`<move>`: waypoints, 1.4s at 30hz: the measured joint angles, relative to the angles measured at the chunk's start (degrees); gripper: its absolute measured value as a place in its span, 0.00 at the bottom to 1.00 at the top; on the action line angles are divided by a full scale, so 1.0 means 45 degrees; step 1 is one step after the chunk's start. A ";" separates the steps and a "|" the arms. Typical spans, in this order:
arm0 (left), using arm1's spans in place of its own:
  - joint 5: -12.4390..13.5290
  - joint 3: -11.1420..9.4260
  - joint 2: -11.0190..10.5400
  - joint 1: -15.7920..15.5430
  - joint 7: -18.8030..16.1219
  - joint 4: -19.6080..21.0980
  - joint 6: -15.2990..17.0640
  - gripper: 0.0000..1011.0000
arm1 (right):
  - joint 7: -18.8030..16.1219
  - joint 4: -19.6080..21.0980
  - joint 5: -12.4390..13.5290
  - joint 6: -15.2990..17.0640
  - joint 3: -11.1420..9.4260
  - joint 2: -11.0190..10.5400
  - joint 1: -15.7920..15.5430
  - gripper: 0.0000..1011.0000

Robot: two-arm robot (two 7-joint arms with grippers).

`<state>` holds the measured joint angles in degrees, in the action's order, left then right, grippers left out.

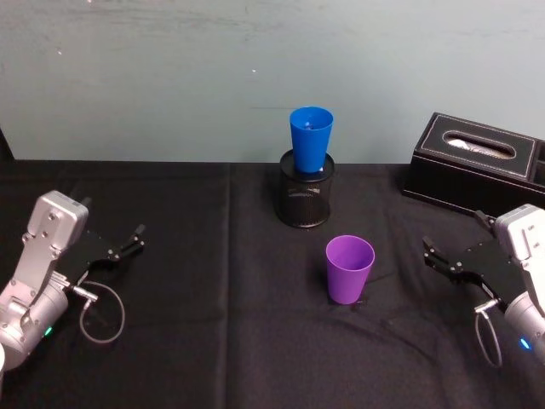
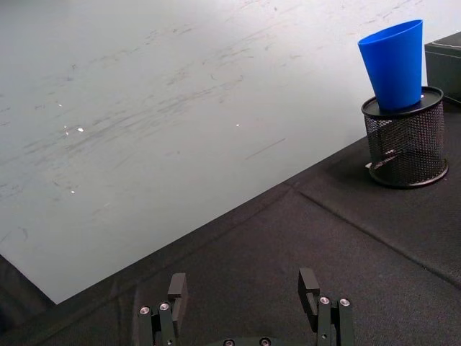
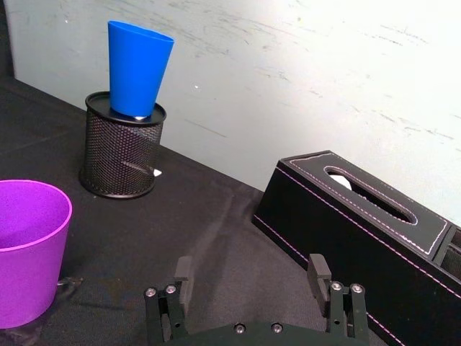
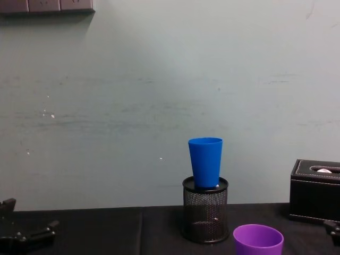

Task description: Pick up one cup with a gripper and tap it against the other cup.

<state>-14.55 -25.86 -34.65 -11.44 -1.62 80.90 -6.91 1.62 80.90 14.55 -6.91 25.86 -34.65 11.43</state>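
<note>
While right pincer (image 1: 432, 256) gapes, purple cup (image 1: 349, 268) apart, leftward

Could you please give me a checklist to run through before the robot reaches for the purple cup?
1. Purple plastic tapered cup upright on the black cloth, apart from both grippers: ok.
2. Right gripper open and empty: ok.
3. Nothing between right gripper and purple cup: ok.
4. Tall blue plastic cup standing on the black mesh pen holder: ok; how firmly it sits: cannot tell.
5. Left gripper open, parked at the left, away from both cups: ok.
</note>
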 joint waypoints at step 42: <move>0.0000 0.0000 0.0000 0.0001 0.0000 0.0000 0.0001 1.00 | 0.0000 -0.0001 0.0000 0.0000 0.0000 0.0001 0.0001 0.99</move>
<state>-14.55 -25.86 -34.65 -11.43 -1.62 80.90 -6.90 1.62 80.90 14.55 -6.91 25.86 -34.65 11.43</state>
